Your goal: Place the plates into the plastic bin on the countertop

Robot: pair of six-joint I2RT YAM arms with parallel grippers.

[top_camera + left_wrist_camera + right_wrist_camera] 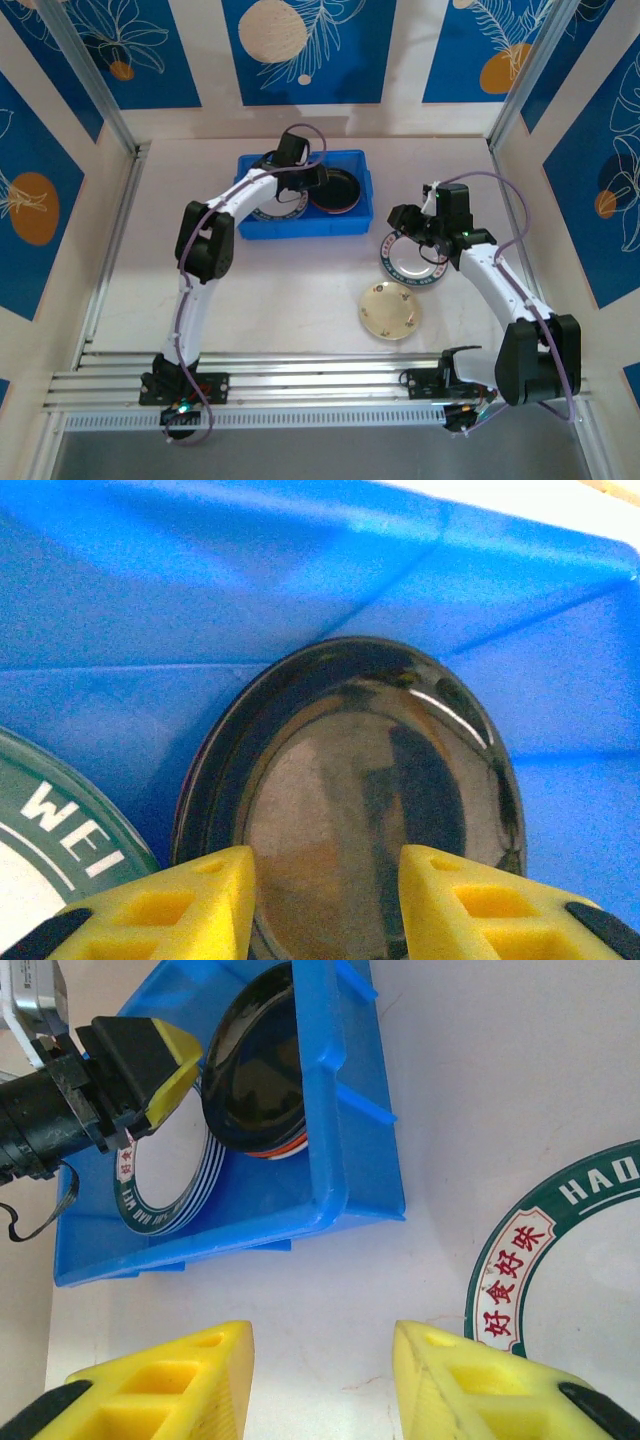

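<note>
Bin (pixel 300 228) sits mid far edge of the desk (pixel 300 290). Black plate (pixel 370 800) is inside, lying flat on another plate in the bin's right half, with a flat plate (pixel 165 1195) at its left. Green plate (pixel 560 1260) and cream plate (pixel 390 310) are out on the desk's right half.

Next pick looks like the green plate: pinch the rim, lift level, clear the bin wall before lowering.

Right claw (pixel 322 1330) hovers just beside that rim, jaws apart, empty. Left claw (pixel 325 858) hangs over the black plate, jaws apart, gripping nothing.
</note>
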